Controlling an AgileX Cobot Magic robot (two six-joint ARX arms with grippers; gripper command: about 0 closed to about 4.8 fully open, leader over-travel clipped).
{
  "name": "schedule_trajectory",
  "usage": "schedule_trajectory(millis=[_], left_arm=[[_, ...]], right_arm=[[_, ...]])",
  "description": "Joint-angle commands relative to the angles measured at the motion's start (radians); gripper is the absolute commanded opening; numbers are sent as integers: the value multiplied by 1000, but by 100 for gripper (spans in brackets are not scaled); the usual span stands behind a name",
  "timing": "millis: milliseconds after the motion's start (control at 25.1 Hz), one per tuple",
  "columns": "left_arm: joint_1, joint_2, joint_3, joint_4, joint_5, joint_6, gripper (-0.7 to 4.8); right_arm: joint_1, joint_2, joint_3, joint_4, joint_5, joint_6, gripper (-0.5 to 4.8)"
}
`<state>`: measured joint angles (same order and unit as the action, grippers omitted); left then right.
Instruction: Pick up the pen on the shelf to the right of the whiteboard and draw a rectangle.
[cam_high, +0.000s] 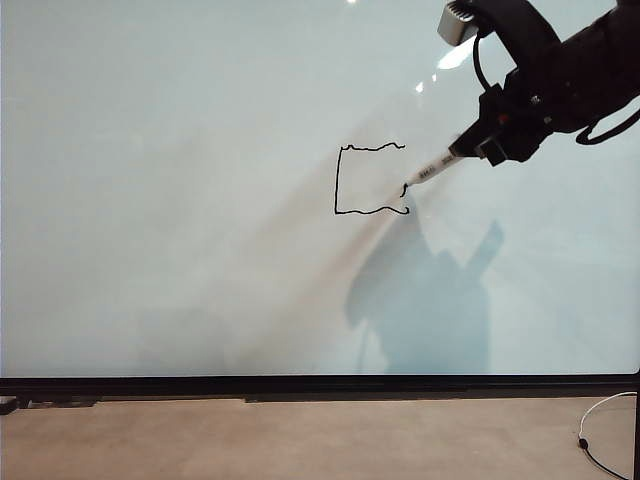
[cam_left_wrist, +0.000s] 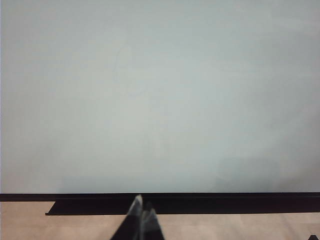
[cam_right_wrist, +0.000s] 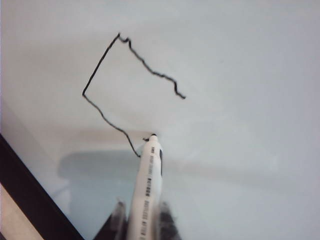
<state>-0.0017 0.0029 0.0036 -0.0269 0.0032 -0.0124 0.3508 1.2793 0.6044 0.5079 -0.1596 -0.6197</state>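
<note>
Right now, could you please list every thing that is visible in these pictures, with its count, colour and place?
large glossy whiteboard: one, pale grey-white with a thin black bottom edge, fills most of every view.
hand-drawn outline rectangle: one, black, centre of the board; right side not yet closed.
slim marker pen: one, white with a black tip, tip at the outline's lower right corner.
thin cable: one, white with a black end, lower right, below the board.
left gripper: one, dark, shut, low before the board's bottom edge, holding nothing.
right gripper: one, black, upper right, shut on the pen.
</note>
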Motion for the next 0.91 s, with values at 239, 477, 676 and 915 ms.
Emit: schedule_trajectory(millis=[239,477,676,915], left_arm=[[0,0,3,6,0,5,-4],[0,0,3,6,0,5,-4],[0,0,3,6,0,5,-4],[0,0,3,6,0,5,-4]], right_arm=[[0,-26,5,37,5,-2,-6],[0,-45,7,43,5,-2,-6],[0,-55,10,47,5,-2,-6],[0,-60,10,51,5,-2,-6]])
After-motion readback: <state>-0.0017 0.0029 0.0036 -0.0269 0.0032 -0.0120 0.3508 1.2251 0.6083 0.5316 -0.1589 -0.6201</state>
